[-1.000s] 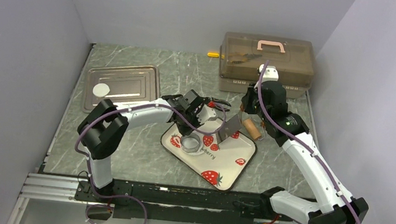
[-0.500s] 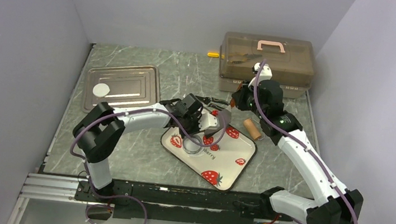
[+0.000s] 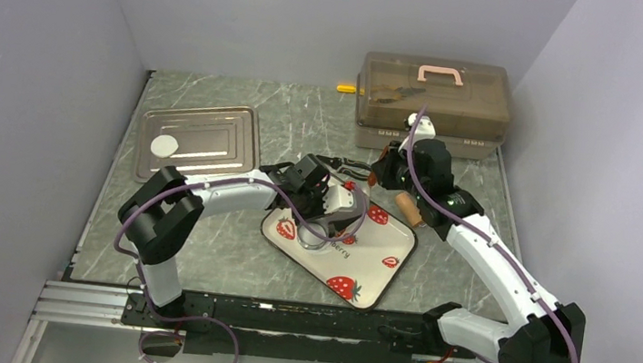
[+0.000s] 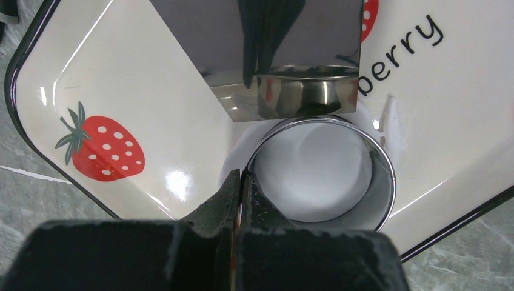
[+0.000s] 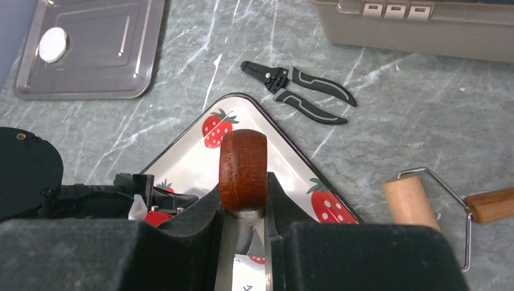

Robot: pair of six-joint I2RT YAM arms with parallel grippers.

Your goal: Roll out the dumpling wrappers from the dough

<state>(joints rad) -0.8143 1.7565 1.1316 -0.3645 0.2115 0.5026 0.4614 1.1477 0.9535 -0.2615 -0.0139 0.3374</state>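
The shiny steel scraper (image 4: 273, 48) runs off the left wrist view's top edge. The left gripper (image 4: 240, 182) hides the near rim of the round metal ring (image 4: 384, 182).

My pincer (image 5: 243, 203) is clamped on a brown wooden handle (image 5: 242, 160), over a corner of the strawberry tray (image 5: 200, 151). Black pliers (image 5: 297, 91) lie beyond on the marbled table (image 5: 388, 121). Wooden roller (image 5: 409, 200) at right. Far left: steel tray (image 5: 91, 66), one dumpling wrapper (image 5: 53, 44) in it.
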